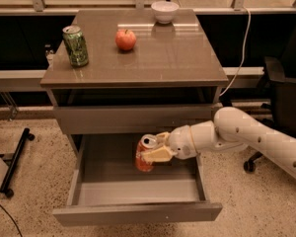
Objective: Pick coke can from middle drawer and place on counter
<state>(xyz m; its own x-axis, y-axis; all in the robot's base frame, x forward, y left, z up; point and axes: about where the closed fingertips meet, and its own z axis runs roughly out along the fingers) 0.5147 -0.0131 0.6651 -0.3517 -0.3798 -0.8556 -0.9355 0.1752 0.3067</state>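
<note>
Middle drawer is pulled out, open from above. Its side walls sit left and right, its front panel is nearest the camera, and the closed upper drawer front overhangs its back part. The free room is straight up and forward, over the bare grey floor left of and in front of the can.

Coke can is inside the drawer, right of centre, toward the back, just below the upper front's lower edge. Can't tell if its base touches the floor.

Gripper is at the can, with the white arm coming in from the right over the drawer's right wall. Tan fingers are clamped on the can, one across its front, one behind near the top.

The can's long axis is about vertical, silver top up and leaning slightly right toward the wrist.

Counter is above. Green can stands at the left edge, apple just right of it, white bowl at the back edge. The centre, right and front of the slab are bare.

Office chair is right of the cabinet, and a white cable hangs beside it. A black stand lies on the floor at left.
</note>
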